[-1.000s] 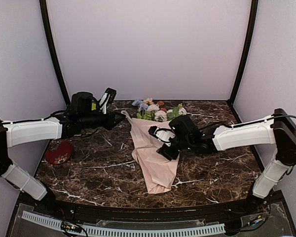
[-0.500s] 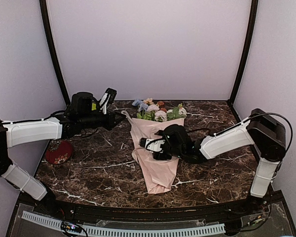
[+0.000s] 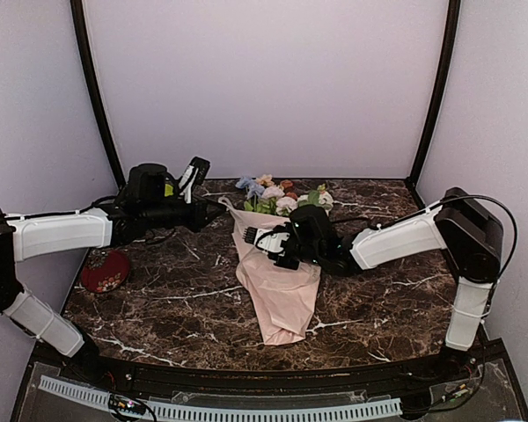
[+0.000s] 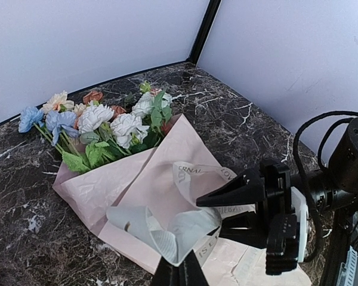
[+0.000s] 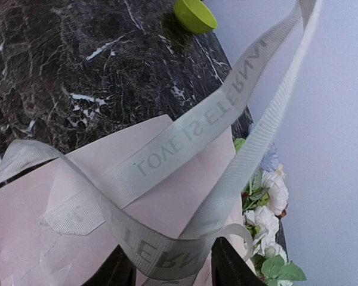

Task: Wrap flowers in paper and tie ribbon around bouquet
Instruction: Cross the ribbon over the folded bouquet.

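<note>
With my left claw (image 4: 179, 275) pinching the ribbon (image 4: 194, 173) to hold its loop up over the bouquet (image 3: 277, 281) lying mid-bench (image 3: 158, 299), my right claw (image 5: 170, 250) straddles that loop, fingers spread, likely ready to grab it for tying.

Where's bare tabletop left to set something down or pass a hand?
Free: front-left tabletop between the red object and the bouquet; front-right, nearer than the right arm. Crowded: the bouquet's far half, where left gripper, right gripper and ribbon meet.
</note>
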### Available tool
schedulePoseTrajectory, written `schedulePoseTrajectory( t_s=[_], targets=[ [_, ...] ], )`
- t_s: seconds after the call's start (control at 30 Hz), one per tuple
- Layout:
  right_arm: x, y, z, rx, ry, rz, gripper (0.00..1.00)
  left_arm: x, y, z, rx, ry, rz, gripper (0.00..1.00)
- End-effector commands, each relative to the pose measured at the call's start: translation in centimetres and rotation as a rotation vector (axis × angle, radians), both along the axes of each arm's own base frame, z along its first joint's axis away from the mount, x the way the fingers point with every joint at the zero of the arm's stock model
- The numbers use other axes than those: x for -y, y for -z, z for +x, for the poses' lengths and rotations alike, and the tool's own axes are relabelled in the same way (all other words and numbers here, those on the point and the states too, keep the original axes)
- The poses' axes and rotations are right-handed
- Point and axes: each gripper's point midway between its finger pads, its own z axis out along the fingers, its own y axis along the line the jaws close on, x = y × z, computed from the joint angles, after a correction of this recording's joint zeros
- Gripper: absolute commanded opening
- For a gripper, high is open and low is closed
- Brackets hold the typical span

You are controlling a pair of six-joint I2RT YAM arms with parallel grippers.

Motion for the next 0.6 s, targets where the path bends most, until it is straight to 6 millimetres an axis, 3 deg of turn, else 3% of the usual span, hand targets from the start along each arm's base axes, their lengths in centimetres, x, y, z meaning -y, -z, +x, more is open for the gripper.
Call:
schedulePoseTrajectory(
  t_s=[0.0, 0.2, 0.57],
  targets=[
    [-0.5, 0.7, -0.8, -0.066, -0.044, 0.027, 0.26, 0.6, -1.5, 0.3, 0.045, 0.020, -0.017, 0.00],
    [-0.7, -0.3, -2.1, -0.176, -0.079, 0.090, 0.00, 0.7, -1.2, 0.5, 0.035, 0.021, -0.018, 0.00],
    [0.8, -0.9, -6.3, -0.662, -0.128, 0.171, 0.00, 0.3, 0.5, 1.3, 0.017, -0.019, 0.023, 0.00]
  ],
)
